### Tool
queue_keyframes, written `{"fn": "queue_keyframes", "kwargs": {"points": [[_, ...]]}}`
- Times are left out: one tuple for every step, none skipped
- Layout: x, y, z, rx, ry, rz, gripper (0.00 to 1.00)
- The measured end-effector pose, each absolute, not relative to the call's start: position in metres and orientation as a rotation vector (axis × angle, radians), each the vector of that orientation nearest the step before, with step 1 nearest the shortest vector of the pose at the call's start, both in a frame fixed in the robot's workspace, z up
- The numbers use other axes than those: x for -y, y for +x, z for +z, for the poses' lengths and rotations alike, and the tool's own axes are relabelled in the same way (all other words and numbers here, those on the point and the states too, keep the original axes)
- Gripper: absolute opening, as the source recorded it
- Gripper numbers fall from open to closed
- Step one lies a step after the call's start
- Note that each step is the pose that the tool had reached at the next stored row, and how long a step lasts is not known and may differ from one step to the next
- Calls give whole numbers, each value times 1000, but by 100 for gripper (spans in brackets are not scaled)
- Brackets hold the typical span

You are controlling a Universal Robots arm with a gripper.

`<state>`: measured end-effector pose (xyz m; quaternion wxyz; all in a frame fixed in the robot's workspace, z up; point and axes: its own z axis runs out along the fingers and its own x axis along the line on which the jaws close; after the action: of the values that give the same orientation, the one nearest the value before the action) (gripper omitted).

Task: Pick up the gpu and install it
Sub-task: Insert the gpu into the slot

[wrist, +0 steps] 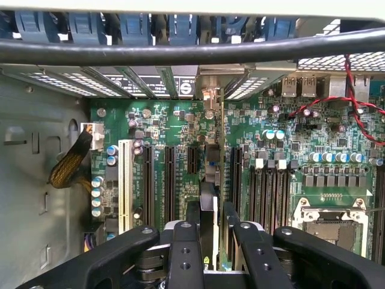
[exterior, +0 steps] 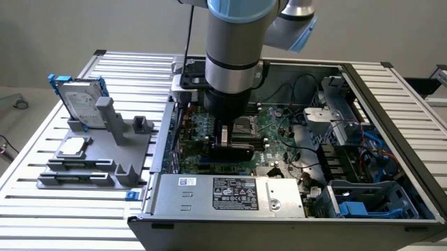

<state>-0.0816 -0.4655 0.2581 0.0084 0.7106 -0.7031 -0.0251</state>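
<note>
The claw (wrist: 210, 220) is clamped on the graphics card (wrist: 210, 165), held on edge over the motherboard (wrist: 162, 120). If it's slightly off line, pressing down could jam it or crack the board.

Vertical arm (exterior: 234, 47), wrist pointing straight down — gripper (exterior: 232, 137) low, closed on gpu (exterior: 233, 152) edge.

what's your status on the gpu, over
gripper shut on gpu. held upright, edge-on over motherboard slots. seating cannot be told. nothing visibly blocking.
</note>
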Motion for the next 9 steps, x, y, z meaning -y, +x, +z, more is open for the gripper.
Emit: {"fn": "queue_keyframes", "kwargs": {"points": [[466,-82,258,2197,2220,-79,26],[466,-82,258,2197,2221,-80,26],[465,-82,258,2198,2221,-81,26],[466,-82,257,2199,2222,-83,26],[466,-82,257,2199,2223,-85,26],[466,-82,257,2200,2224,-87,26],[466,-82,257,2201,2224,-88,26],[465,-82,257,2201,2225,-89,26],[466,-82,257,2201,2225,-90,26]]}}
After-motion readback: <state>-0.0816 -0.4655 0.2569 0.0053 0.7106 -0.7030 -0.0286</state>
